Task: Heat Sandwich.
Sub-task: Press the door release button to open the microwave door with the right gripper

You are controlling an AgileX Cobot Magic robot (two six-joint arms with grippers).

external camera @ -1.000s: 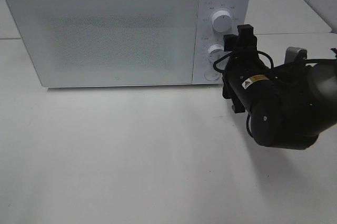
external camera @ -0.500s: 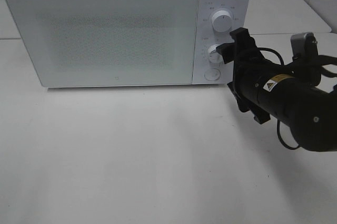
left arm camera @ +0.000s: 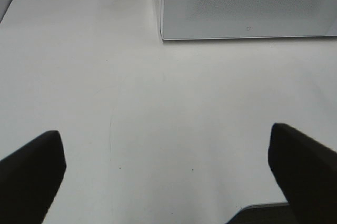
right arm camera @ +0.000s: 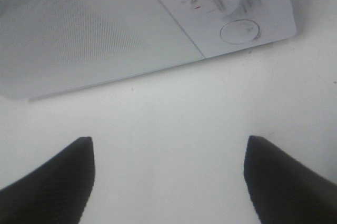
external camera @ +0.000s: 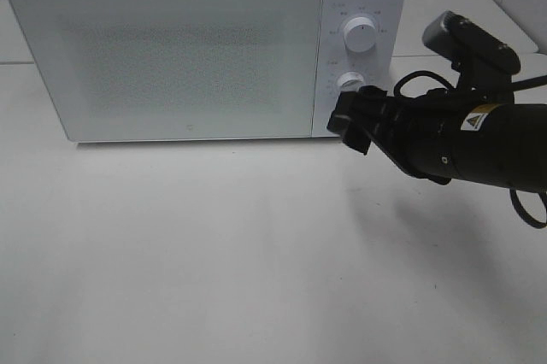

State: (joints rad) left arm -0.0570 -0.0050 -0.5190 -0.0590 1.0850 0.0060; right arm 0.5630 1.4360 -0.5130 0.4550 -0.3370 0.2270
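The sandwich showed in none of the three views, so where it lay could not be told. One white microwave (external camera: 171, 48) stood at the back of the table (external camera: 214, 253), with its single door (external camera: 179, 5) closed. In front of the microwave, toward its left corner, the left gripper (left arm camera: 168, 176) hung over bare tabletop, its two fingers (left arm camera: 29, 176) spread wide with nothing between them. The microwave's control panel, right of the door, carried two white knobs, the upper knob (external camera: 360, 36) above the lower knob (external camera: 349, 83), and one round button (right arm camera: 239, 31) beneath them. The right gripper (external camera: 349, 120) hovered just before that panel's lower end — jaws parted, empty, clear of the button.
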